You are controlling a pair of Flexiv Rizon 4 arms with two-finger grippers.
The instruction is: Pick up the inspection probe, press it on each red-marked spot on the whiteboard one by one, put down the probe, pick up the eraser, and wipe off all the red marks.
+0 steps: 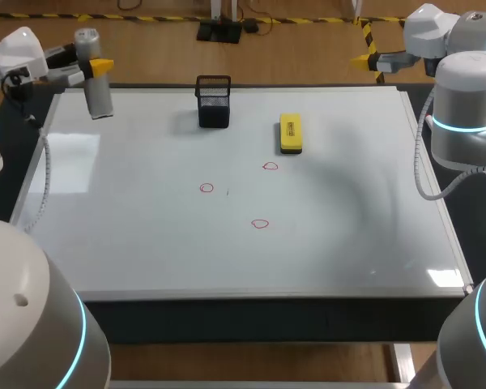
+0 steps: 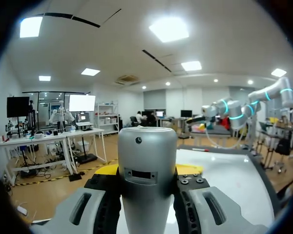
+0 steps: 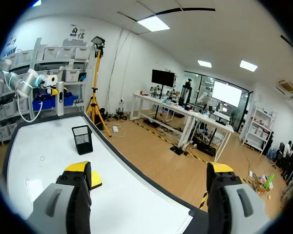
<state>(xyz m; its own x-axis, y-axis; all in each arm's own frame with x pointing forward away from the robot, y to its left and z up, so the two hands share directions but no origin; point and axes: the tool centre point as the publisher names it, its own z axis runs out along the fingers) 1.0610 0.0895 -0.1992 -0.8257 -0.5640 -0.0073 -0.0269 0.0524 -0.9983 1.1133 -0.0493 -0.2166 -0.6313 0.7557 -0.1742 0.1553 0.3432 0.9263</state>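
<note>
Eraser (image 1: 290, 133) right of basket (image 1: 214, 102)

Glossy, light-reflecting whiteboard (image 1: 146, 243); on it, black wire-mesh holder (image 1: 214, 101), matt yellow eraser (image 1: 290, 133); over its far left corner, smooth satin-grey probe (image 1: 93, 81).

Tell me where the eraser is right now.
In the head view the eraser lies on the whiteboard, right of the black mesh holder and just beyond the rightmost red mark.

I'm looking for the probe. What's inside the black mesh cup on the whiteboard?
Nothing sticks up out of the cup; its dark mesh hides the bottom. The probe is in the left gripper, over the far left corner of the whiteboard.
</note>
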